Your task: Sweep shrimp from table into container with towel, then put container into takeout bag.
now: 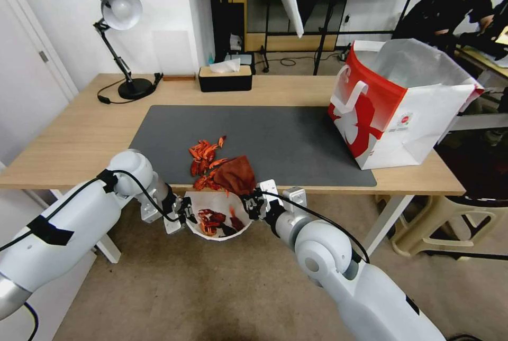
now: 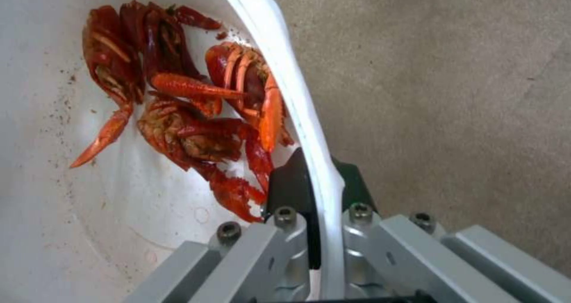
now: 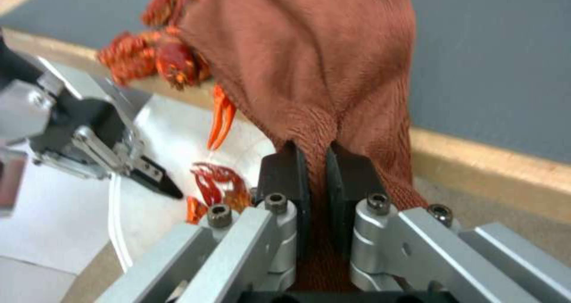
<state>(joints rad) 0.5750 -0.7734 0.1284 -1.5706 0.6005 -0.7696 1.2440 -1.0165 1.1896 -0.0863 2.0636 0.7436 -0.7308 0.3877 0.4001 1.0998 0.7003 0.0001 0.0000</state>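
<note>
A heap of red-orange shrimp [image 1: 205,157] lies on the dark grey mat near the table's [image 1: 79,135] front edge. My right gripper [image 1: 253,204] is shut on the rust-brown towel [image 1: 236,174] [image 3: 309,62], which drapes over the table edge against the shrimp [image 3: 155,57]. Just below that edge hangs the white container [image 1: 218,234], its rim [image 2: 297,115] pinched by my left gripper [image 1: 186,211], which is shut on it. Several shrimp [image 2: 190,111] lie inside the bowl. The red and white takeout bag [image 1: 394,106] stands open at the right end of the table.
A black tissue box [image 1: 225,78] and a desk lamp [image 1: 120,39] stand along the table's far side. Bare brownish-grey floor lies below the container. A stool [image 1: 450,224] sits under the table's right end.
</note>
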